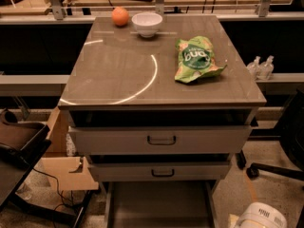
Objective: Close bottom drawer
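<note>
The bottom drawer (159, 205) of the grey-beige cabinet stands pulled out toward me. Its wide flat grey floor shows between two side rails, and its front is cut off by the lower edge of the view. Above it are the middle drawer (161, 171) and the uppermost drawer (161, 139), each with a small dark loop handle and each slightly ajar. My gripper is not in view. A white rounded part of the robot (260, 217) shows at the bottom right, beside the open drawer.
On the cabinet top (118, 75) lie an orange (120, 16), a white bowl (147, 23) and a green chip bag (197, 59). A cardboard box (66, 167) and a dark chair (19, 144) stand to the left. A chair base (275, 167) and two small bottles (260, 68) are on the right.
</note>
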`<state>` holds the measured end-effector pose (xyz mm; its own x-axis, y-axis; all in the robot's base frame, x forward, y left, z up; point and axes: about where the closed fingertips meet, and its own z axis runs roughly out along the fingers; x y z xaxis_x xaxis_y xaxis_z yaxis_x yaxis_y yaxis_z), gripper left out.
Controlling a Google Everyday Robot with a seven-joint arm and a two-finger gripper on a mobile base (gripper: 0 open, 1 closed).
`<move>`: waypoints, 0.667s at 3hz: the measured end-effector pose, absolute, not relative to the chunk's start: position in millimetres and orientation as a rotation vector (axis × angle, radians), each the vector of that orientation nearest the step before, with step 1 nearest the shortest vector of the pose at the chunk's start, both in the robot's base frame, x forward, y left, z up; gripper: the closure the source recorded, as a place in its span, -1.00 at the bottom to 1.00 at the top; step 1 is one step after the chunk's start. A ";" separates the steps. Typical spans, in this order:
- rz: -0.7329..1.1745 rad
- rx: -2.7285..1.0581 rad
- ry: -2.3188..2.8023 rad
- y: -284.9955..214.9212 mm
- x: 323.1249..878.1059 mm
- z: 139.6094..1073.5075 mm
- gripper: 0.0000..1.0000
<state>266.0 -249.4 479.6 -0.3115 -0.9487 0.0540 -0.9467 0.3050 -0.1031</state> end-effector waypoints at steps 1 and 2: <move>-0.097 -1.786 2.492 -234.7 262.7 441.9 -1.00; -0.041 -1.816 2.441 -225.3 269.0 402.5 -1.00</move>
<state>269.0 -225.3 402.5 -0.2843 -0.9567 -0.0630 -0.9540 0.2888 -0.0799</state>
